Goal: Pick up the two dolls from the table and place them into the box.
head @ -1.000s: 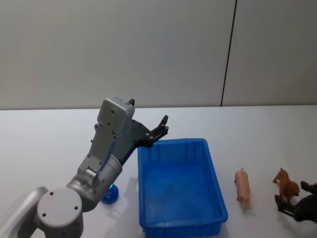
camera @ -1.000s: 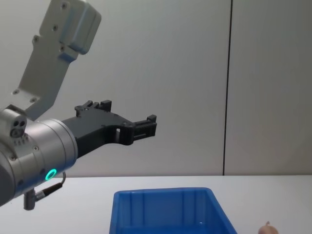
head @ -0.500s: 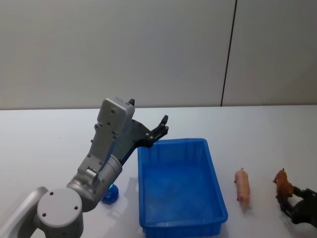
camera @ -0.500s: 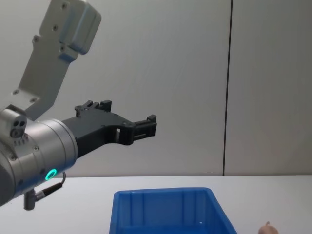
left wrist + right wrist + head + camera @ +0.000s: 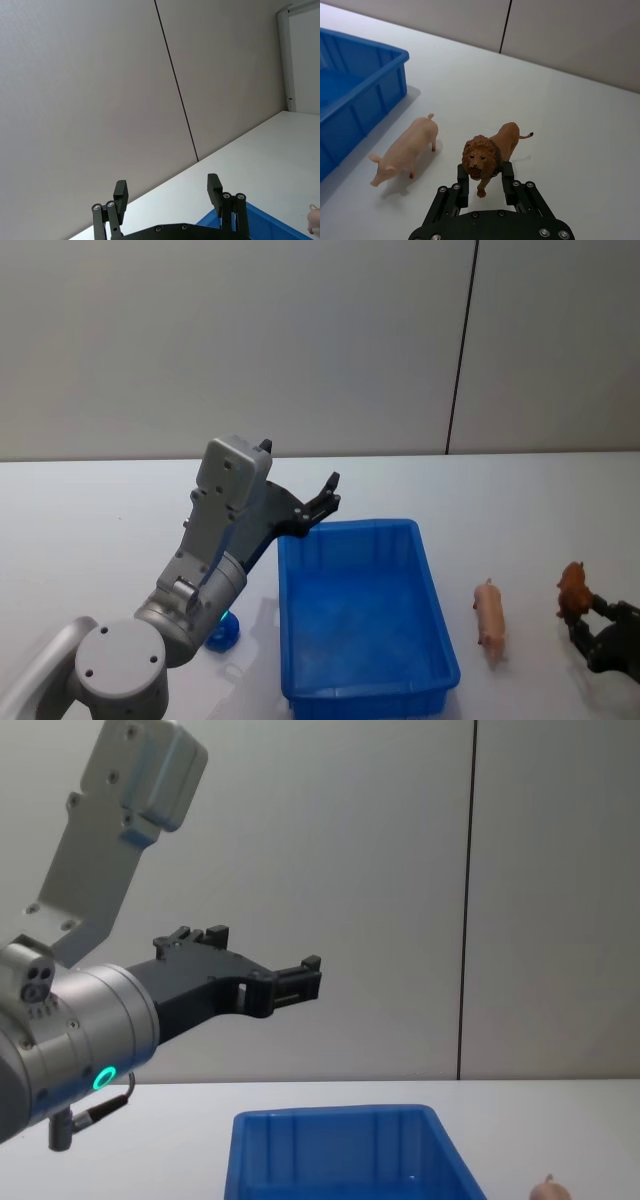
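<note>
Carrying everything in the scene, the white surface [image 5: 100, 510] is being crossed at its middle by the blue box [image 5: 350, 526], which is being kept upright and open-topped with nothing inside it.

The left arm is being held raised above the surface at the box's left side, and its left end effector [image 5: 328, 493] is being held in the air over the box's far-left corner. In the left wrist view this end effector [image 5: 167, 185] is being shown with its two fingers spread wide and nothing between them. In the chest view it [image 5: 305, 975] is being seen well above the box rim.

The right end effector [image 5: 587, 628] is being kept low at the right edge of the surface, well apart from the box. Its fingers are being pressed narrowly against the flanks of the lion doll [image 5: 492, 150], which is being gripped upright. Whether its feet are touching the surface cannot be told.

The pig doll [image 5: 490, 615] is being left on the surface between the box and the lion doll [image 5: 573, 588], apart from both.

A small blue doll [image 5: 222, 633] is being partly hidden under the left arm, just beside the box's left wall.
</note>
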Controlling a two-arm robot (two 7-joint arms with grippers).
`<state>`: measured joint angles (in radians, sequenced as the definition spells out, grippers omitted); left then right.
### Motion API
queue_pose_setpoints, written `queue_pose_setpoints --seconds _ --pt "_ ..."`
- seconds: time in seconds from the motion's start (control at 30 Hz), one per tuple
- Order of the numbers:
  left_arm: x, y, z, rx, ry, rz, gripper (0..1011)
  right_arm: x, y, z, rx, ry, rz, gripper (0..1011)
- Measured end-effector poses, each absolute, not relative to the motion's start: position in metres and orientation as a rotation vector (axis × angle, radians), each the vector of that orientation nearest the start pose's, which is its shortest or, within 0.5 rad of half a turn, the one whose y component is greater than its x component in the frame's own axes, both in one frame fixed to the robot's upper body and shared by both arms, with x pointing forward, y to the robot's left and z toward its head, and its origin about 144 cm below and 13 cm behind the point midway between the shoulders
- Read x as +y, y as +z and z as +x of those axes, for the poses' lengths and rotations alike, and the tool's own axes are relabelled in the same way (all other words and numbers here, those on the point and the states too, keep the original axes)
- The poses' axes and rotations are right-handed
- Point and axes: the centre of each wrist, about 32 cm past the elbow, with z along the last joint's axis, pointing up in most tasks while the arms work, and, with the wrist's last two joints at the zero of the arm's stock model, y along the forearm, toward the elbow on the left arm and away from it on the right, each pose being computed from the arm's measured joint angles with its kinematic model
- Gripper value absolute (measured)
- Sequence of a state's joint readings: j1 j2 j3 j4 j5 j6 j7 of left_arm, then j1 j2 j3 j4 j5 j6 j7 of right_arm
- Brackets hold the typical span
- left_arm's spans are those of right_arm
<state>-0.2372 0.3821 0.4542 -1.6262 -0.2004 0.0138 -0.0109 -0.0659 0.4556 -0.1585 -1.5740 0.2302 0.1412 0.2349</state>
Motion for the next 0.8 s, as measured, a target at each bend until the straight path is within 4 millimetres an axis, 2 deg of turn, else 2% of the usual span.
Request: queue_pose_setpoints --seconds 0.37,0.8 --pt "0.198 1.204 0.492 -0.268 1.124 0.061 1003 -0.308 1.138 0.438 -0.021 -1.153 -0.282 376" --pt "0.198 1.204 0.492 -0.268 1.124 0.061 1003 -0.294 1.161 0.453 -0.097 -1.014 -0.172 376"
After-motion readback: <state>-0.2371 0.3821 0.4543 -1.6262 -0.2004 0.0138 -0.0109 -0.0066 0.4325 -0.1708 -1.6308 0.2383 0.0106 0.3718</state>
